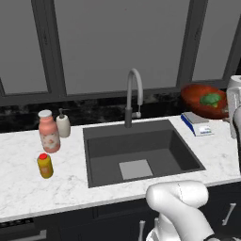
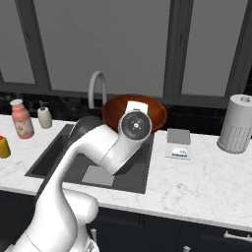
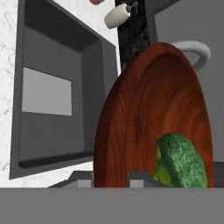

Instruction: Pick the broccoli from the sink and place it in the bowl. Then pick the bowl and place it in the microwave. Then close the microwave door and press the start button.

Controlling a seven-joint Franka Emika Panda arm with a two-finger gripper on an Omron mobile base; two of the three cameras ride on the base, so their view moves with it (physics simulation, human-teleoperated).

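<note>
The sink (image 1: 141, 150) basin lies open from above, with only the faucet (image 1: 133, 96) rising at its back rim. On the counter (image 1: 28, 188) to its left stand a pink bottle (image 1: 49, 131), a soap dispenser (image 1: 62, 124) and a small yellow bottle (image 1: 45, 165). To the right, a paper towel roll (image 2: 237, 123) stands upright and a flat digital scale lies beside the basin; the front strip of counter is bare

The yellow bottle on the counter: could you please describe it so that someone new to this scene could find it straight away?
Start at the dark sink set in the white marble counter, then look to the counter on its left. Three containers stand there; the yellow bottle is the one nearest the front edge. It is the shortest, with a red cap, unlike the taller pink bottle and the white soap dispenser behind it.
</note>
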